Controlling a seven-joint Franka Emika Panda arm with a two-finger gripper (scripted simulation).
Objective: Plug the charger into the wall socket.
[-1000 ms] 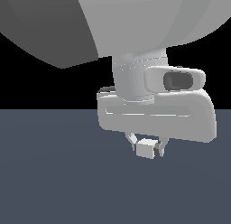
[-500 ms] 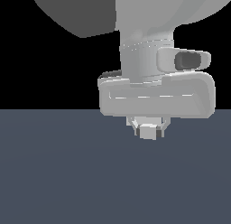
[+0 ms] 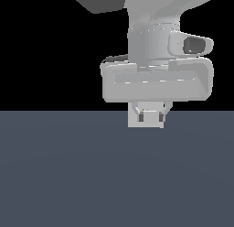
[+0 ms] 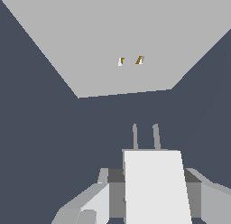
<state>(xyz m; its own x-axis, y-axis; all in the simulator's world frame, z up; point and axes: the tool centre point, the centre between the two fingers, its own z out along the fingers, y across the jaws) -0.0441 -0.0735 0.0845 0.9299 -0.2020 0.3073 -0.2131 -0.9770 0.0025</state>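
Note:
In the wrist view the off-white charger [image 4: 155, 187] sits between my fingers [image 4: 92, 205], and my gripper [image 4: 153, 207] is shut on it. Its two thin prongs [image 4: 145, 136] point at the wall socket [image 4: 122, 33], a large pale-grey plate close ahead, and line up a little to one side of the socket's two small slots [image 4: 130, 61]. A gap of dark floor separates the prongs from the plate. In the exterior view my gripper [image 3: 150, 118] hangs under the hand in front of a pale square, the wall socket [image 3: 132, 123]. There the charger blends with the plate and cannot be told apart.
A flat dark blue-grey floor [image 3: 68, 175] spreads around the socket, with black background above it. The bulky pale hand [image 3: 155, 82] and arm fill the upper part of the exterior view.
The hand has moved away from the exterior view's camera, carrying the charger. The pale plate now shows behind the fingers, where only the small cube showed before.

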